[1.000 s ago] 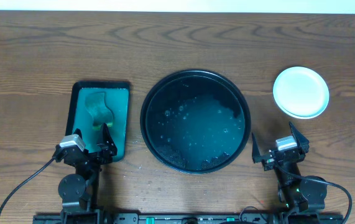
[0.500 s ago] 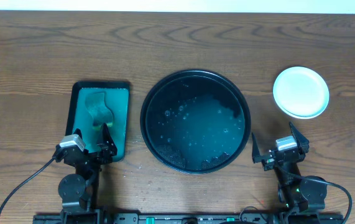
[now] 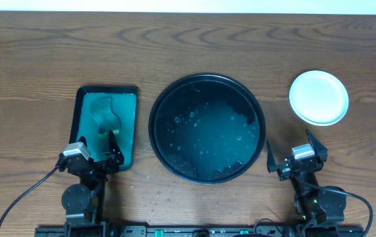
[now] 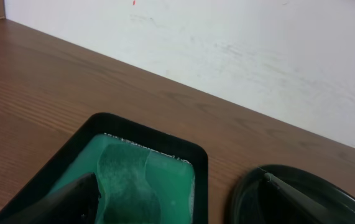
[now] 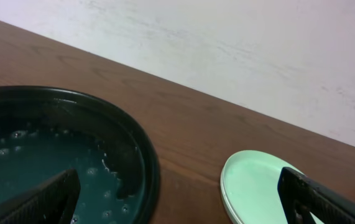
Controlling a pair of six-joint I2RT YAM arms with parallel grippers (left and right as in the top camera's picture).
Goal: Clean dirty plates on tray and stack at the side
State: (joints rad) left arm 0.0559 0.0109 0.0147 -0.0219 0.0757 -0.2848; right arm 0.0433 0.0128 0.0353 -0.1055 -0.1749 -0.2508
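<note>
Glossy black tray point(image 3: 152, 128), pale bubble specks; mint-white plates point(image 3: 318, 97); green small tray point(image 3: 126, 125), black rim; brown woodgrain table point(image 3: 43, 52).

Overhead looks straight down, wrist views low, sharing tray point(image 3: 151, 128)

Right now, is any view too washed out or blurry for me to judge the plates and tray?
Overhead: sharp, but the plates bleach almost white and the wet tray carries small glints. Right wrist: plates read mint green, crisp; the fingers at the bottom corners are dark, soft blurs. Left wrist: same blurred fingers, green tray clear.
</note>
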